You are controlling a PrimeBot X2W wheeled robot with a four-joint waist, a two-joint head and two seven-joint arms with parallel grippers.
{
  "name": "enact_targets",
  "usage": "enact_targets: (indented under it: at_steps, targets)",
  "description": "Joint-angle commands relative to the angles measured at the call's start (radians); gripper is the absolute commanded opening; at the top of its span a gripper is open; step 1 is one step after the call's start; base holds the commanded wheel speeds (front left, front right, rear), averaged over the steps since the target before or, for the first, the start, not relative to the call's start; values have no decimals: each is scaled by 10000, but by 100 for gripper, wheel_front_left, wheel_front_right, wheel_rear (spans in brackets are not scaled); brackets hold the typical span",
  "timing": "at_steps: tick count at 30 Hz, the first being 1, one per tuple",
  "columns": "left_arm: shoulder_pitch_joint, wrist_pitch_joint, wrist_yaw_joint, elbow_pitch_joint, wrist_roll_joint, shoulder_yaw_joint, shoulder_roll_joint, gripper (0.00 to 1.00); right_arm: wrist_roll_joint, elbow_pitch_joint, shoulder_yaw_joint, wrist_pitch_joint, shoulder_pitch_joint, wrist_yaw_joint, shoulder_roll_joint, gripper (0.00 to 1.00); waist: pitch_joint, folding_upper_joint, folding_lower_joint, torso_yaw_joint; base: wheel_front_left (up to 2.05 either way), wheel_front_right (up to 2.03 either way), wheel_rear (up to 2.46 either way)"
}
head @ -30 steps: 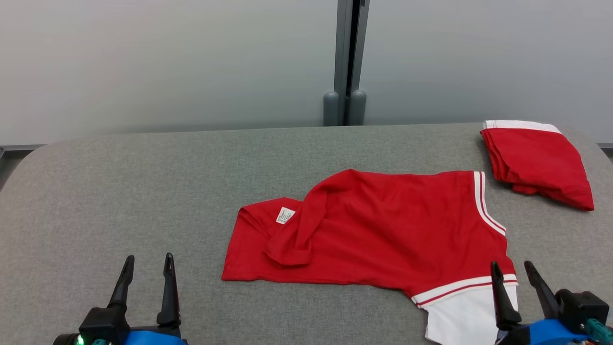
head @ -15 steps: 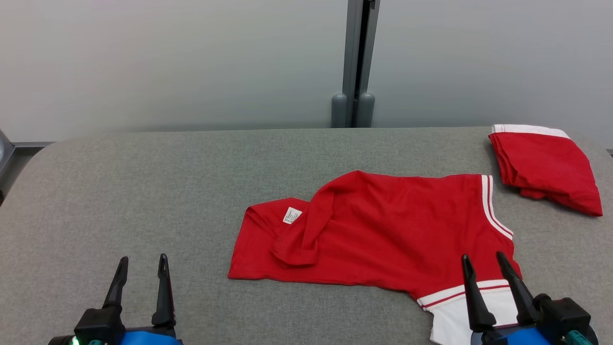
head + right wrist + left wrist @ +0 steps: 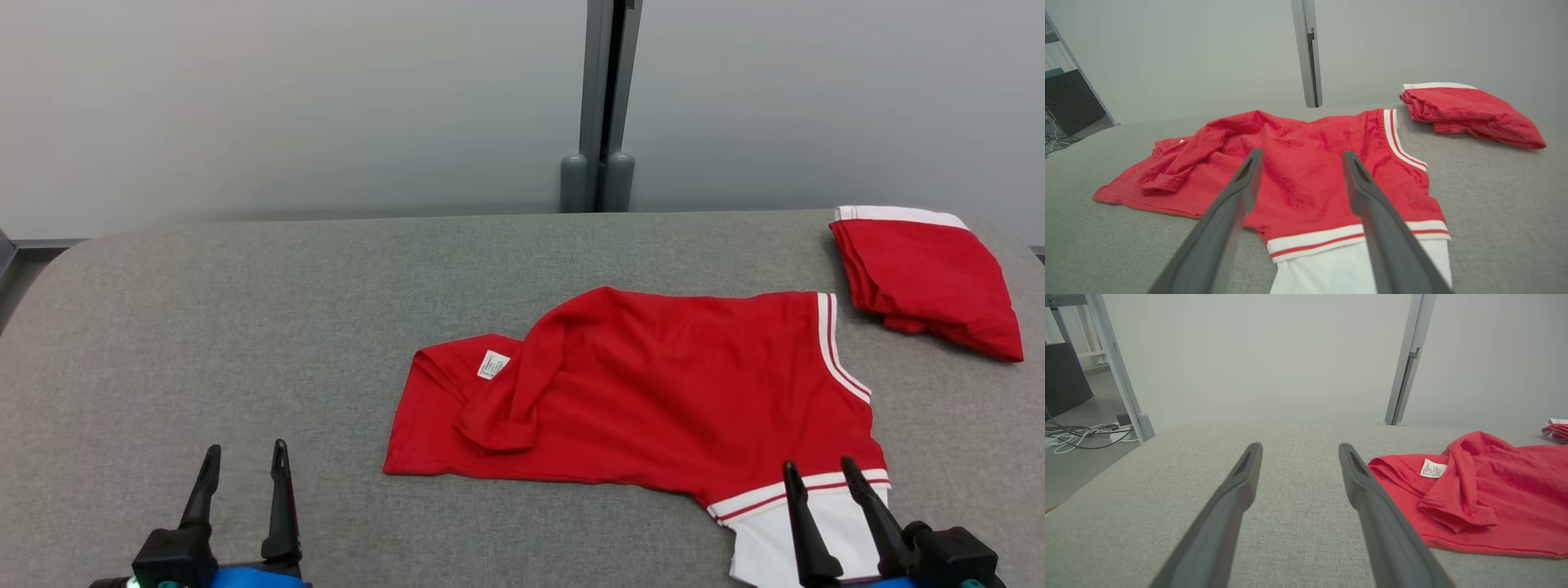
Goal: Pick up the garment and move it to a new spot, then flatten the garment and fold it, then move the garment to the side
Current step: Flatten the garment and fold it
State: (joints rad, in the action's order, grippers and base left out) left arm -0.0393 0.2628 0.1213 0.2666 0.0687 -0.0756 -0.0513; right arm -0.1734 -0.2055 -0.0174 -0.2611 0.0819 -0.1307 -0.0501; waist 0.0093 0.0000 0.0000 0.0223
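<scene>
Right tool (image 3: 816, 464) nearer rumpled red garment (image 3: 669, 384)

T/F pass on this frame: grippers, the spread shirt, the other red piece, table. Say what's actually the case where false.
1. The left gripper and right gripper are both open, holding nothing. True.
2. The spread garment lies fully flat. False: a fold of cloth is doubled over near its left end.
3. A folded red garment sits at the table's far right. True.
4. The left gripper touches the spread garment. False: it is over bare table, apart from it.
5. A white label shows on the spread garment. True.
</scene>
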Motion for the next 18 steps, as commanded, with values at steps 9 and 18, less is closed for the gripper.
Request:
enact_targets:
  at_steps: [9, 18]
  targets:
    - [1106, 24, 96, 868, -214, 789, -275, 100, 597, -1547, 1047, -49, -645, -3, -14, 100, 528, 0, 0, -438, 0, 0, 0]
    - [1902, 22, 97, 2743, 152, 1688, -614, 100, 589, -3152, 1276, 88, -1158, -1, -17, 100, 1002, 0, 0, -960, 0, 0, 0]
